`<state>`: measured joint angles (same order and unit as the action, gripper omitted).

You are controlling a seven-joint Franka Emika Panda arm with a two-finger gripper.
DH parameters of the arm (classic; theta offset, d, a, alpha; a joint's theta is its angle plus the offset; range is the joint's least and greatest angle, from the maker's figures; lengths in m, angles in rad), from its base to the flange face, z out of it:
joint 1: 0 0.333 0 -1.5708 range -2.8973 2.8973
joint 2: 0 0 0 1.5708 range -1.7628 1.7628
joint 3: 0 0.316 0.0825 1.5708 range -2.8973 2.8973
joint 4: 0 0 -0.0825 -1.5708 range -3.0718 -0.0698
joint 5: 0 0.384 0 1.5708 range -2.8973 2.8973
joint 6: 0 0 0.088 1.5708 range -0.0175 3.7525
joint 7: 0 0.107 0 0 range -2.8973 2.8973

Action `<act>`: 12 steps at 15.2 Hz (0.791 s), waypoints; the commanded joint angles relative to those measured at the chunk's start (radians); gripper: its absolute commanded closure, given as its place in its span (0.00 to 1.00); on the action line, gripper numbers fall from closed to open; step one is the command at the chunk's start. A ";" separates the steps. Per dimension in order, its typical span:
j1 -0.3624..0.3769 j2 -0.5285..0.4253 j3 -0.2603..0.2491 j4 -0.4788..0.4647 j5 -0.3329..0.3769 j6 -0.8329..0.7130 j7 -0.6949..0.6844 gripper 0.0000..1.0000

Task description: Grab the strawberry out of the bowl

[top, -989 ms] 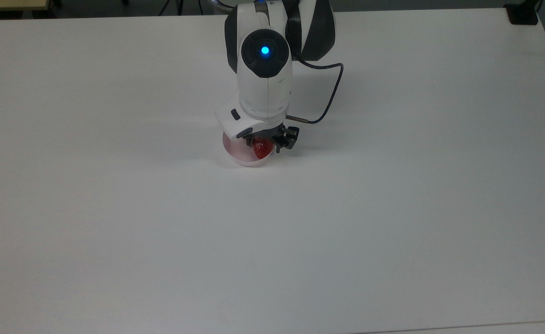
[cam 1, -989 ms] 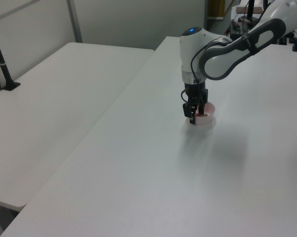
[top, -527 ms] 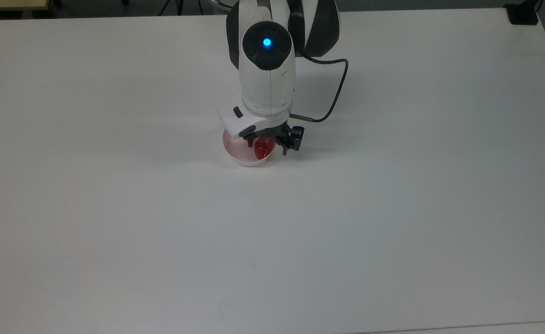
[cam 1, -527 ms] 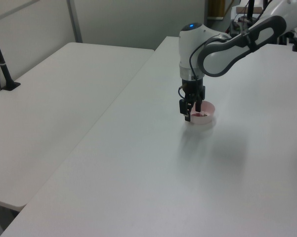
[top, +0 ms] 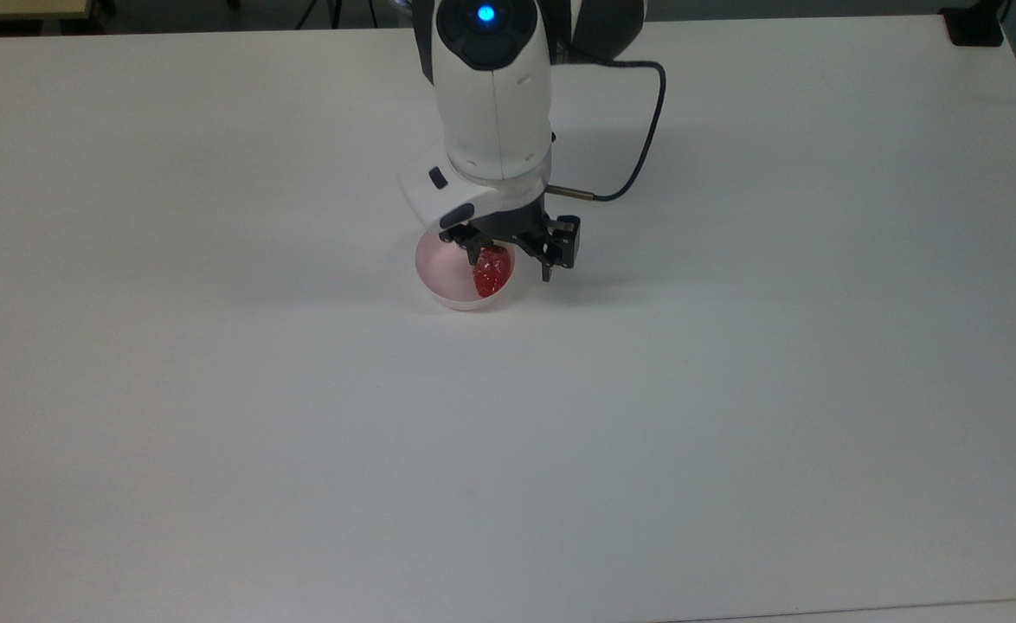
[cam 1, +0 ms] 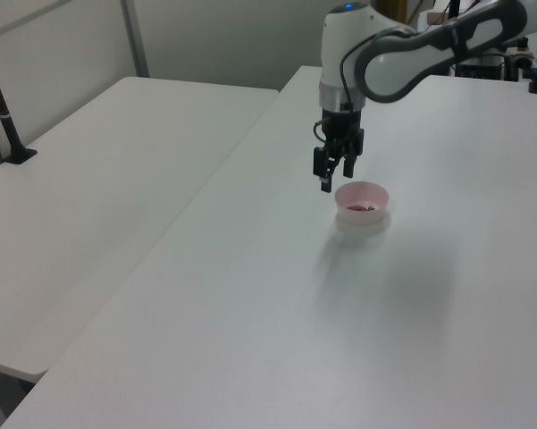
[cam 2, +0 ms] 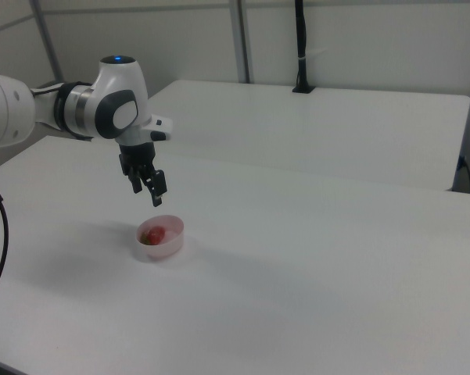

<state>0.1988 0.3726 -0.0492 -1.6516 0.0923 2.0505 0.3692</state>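
Strawberry [cam 2: 153, 233], glossy red, lies inside the round, thin-walled pale pink bowl [cam 2: 172, 241] on our smooth white table [cam 2: 313, 266]; our gripper [cam 2: 146, 185] hangs above, fingers parted, empty.

Even bright light, soft faint shadows

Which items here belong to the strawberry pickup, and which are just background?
Job: strawberry, lying in the pink bowl; the hand, raised above the bowl.
Background: white table; neighbouring table; black post.
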 commanded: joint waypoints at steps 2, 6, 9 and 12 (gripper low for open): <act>-0.032 -0.026 -0.026 -0.043 0.043 -0.062 -0.078 0.16; -0.032 -0.009 -0.026 -0.083 0.041 -0.049 -0.121 0.18; -0.026 0.009 -0.026 -0.122 0.041 -0.011 -0.125 0.22; -0.024 0.020 -0.024 -0.140 0.041 0.036 -0.127 0.23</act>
<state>0.1629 0.3976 -0.0639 -1.7523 0.1078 2.0337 0.2738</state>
